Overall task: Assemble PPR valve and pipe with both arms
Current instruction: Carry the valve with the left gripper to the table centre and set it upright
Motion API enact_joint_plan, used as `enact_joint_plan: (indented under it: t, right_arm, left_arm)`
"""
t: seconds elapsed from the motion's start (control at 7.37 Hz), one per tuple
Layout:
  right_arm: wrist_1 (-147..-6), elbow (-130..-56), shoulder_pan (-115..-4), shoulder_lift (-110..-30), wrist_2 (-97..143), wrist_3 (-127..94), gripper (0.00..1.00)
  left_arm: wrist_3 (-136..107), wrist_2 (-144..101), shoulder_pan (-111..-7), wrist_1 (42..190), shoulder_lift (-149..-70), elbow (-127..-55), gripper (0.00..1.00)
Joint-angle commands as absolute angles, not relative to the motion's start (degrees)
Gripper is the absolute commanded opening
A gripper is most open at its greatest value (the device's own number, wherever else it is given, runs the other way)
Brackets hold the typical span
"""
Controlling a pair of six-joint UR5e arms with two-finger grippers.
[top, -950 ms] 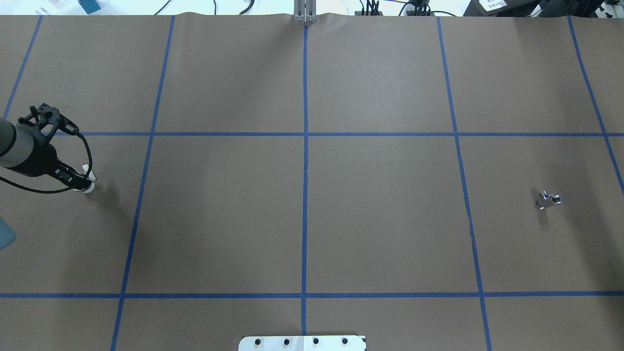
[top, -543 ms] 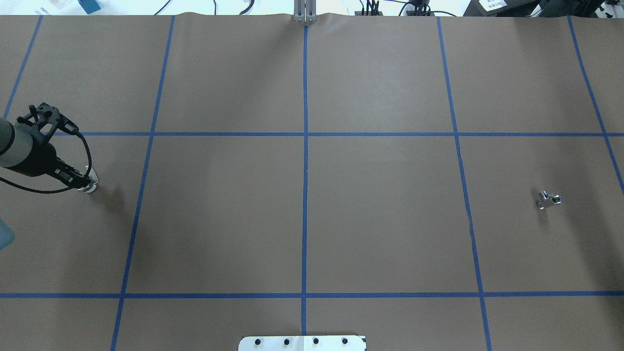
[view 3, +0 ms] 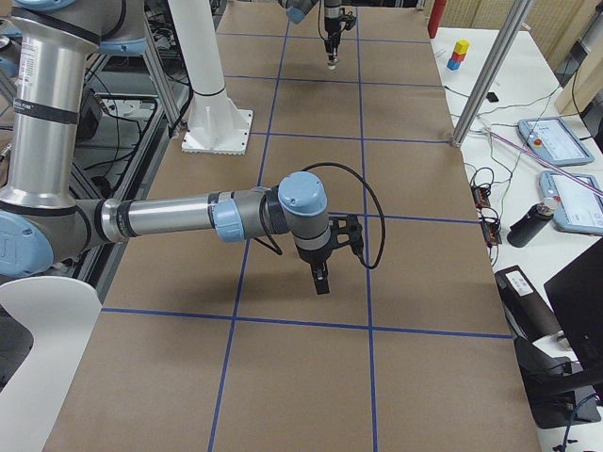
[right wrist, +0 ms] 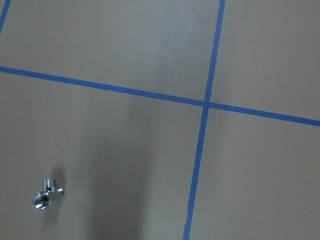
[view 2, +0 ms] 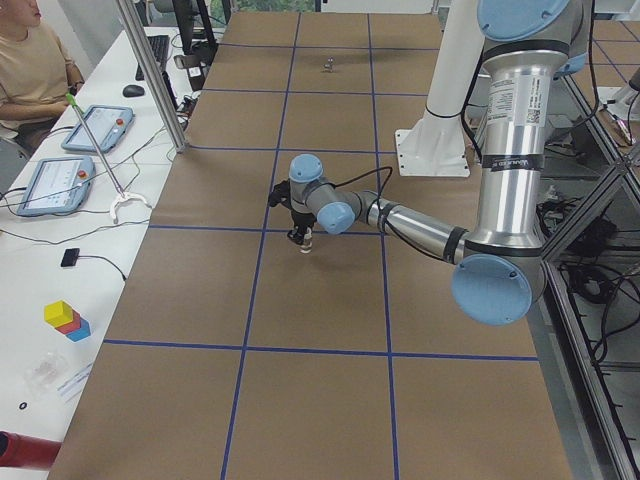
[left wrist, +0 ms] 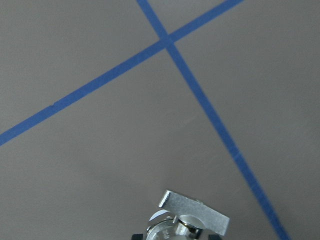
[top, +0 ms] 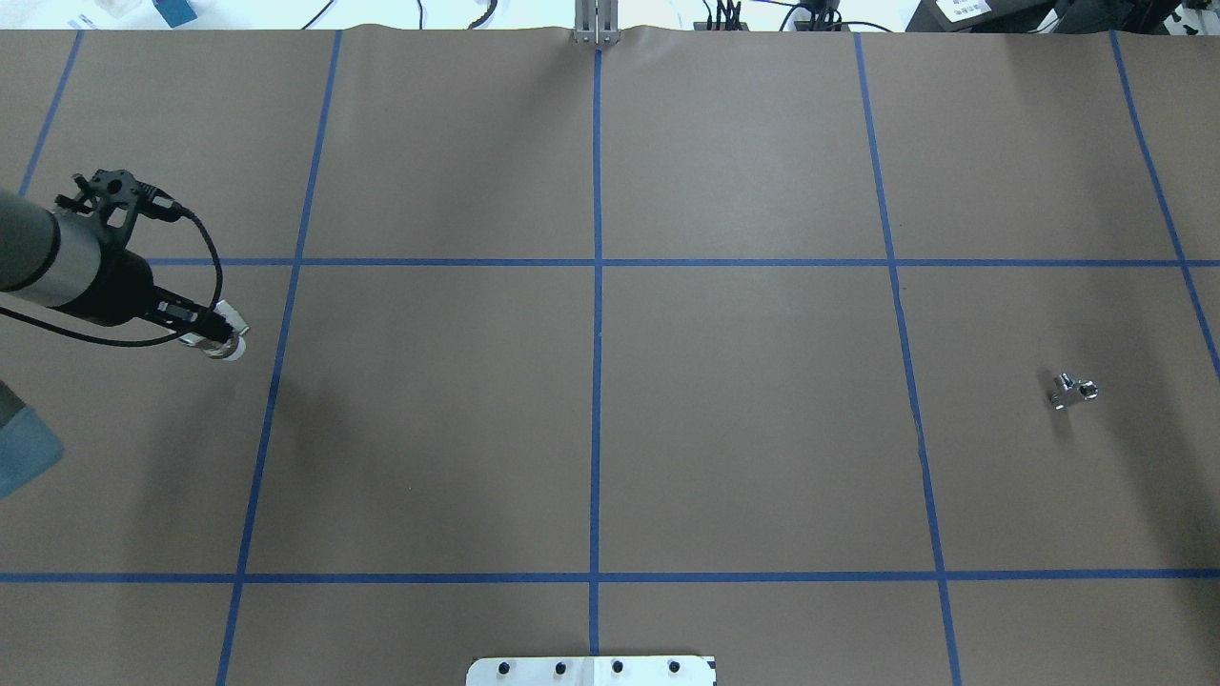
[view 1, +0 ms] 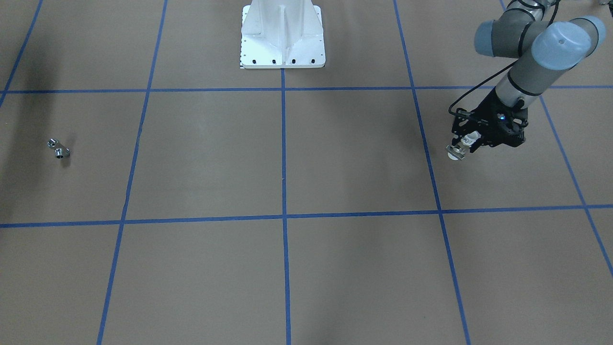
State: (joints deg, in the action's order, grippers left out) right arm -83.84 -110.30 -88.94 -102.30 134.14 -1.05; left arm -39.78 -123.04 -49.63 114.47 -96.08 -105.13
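Observation:
My left gripper [top: 215, 334] is shut on the PPR valve [top: 229, 347] and holds it above the brown table at the left. The valve's white ring end points down [view 1: 453, 153]. Its flat pale handle tab shows at the bottom of the left wrist view [left wrist: 194, 211]. The pipe [top: 1072, 391], a small chrome elbow, lies alone on the table at the far right; it also shows in the front view [view 1: 58, 148] and the right wrist view [right wrist: 47, 194]. My right gripper [view 3: 321, 282] shows only in the right side view, hanging above the table; I cannot tell whether it is open or shut.
The white bolted pedestal base [view 1: 282, 38] stands at the table's near-robot edge. Blue tape lines [top: 597, 286] divide the brown table into squares. An aluminium post [top: 595, 24] stands at the far edge. Operators' tablets [view 2: 60, 180] lie on a side desk.
My left gripper has risen and moved right and a little away from the robot, carrying the valve off the table. The pipe has not moved.

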Motion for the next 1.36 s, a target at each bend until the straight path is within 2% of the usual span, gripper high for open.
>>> enact_joint_plan:
  t: [0.0,0.27,0.41,0.54,0.81,1.22]
  right_arm:
    - [-83.8,-110.3,-88.9,-102.3,134.1,-1.1,1.00]
    - [-83.8,-110.3,-88.9,-102.3,134.2,-1.1,1.00]
    - [-83.8,-110.3,-88.9,-102.3,134.2,-1.1,1.00]
    - [-83.8,-110.3,-88.9,-102.3,134.2,-1.1,1.00]
    - [-83.8,-110.3,-88.9,-102.3,134.2,-1.1,1.00]
    - [-83.8,-110.3,-88.9,-102.3,134.4,-1.2,1.00]
  left_arm:
    - [-61.4,-121.5,-44.8,107.2,-106.0,-105.3,0.00]
    - [-76.2,-114.0,-35.3,90.9,-121.1,-103.8,0.00]
    - [-80.4,-113.2,-33.9,88.4,-126.1,-102.2,0.00]
    - [-84.6,-112.2,-32.1,88.4,-130.1,-98.7,0.00]
    - [-88.9,-109.2,-30.7,89.4,-141.4,-85.8,0.00]
    - [-88.2,-109.1,-30.6,96.0,-144.3,-77.4,0.00]
